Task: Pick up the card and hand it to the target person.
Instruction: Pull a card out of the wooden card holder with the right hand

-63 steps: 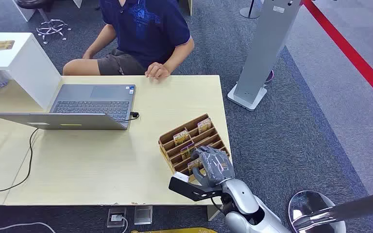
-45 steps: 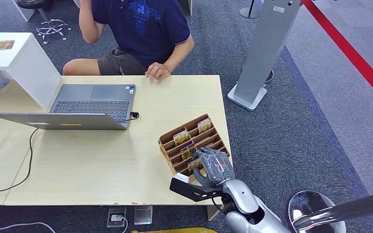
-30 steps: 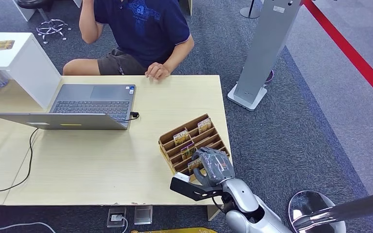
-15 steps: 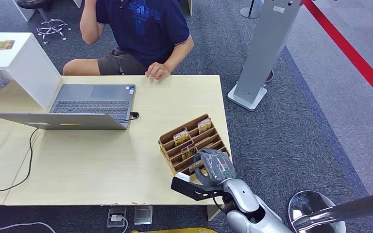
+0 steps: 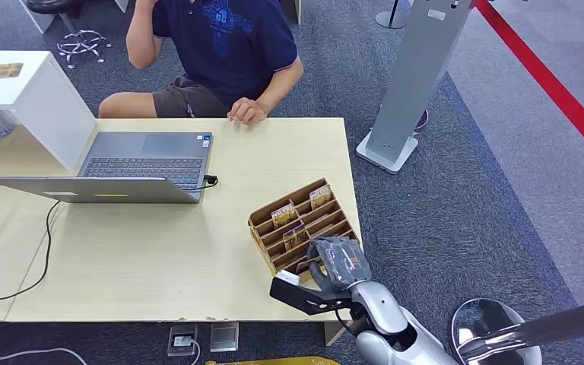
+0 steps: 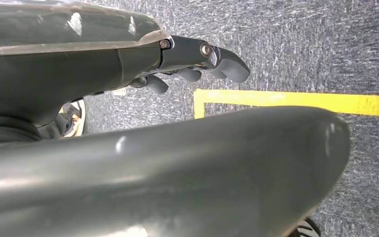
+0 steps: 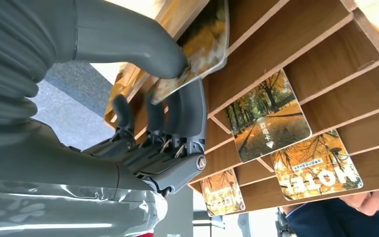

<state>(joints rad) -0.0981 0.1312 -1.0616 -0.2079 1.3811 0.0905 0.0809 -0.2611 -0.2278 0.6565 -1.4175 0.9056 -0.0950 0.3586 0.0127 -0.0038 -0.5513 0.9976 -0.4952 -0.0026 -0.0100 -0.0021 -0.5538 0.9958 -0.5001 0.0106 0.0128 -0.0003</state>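
Note:
A wooden card rack (image 5: 328,214) sits at the table's near right corner, with several autumn-picture cards in its slots (image 5: 284,215). My right hand (image 5: 339,262) is over the rack's nearest rows. In the right wrist view its thumb and fingers (image 7: 177,111) pinch one card (image 7: 205,47) at its lower end, with the card tilted against a slot divider. Other cards (image 7: 269,116) stand upright in slots further on. My left hand (image 6: 197,61) hangs over the carpet and holds nothing. The seated person (image 5: 224,38) is across the table, with one hand (image 5: 245,112) on its far edge.
An open laptop (image 5: 141,163) with a black cable (image 5: 42,251) takes up the table's left half. A white box (image 5: 26,95) stands at the far left. A grey stand (image 5: 414,76) rises from the carpet right of the table. A red floor line (image 5: 555,87) runs at the far right.
My right hand has drawn slightly back toward me over the rack's nearest rows, still pinching the card. The person has raised one arm from the knee up toward the head.

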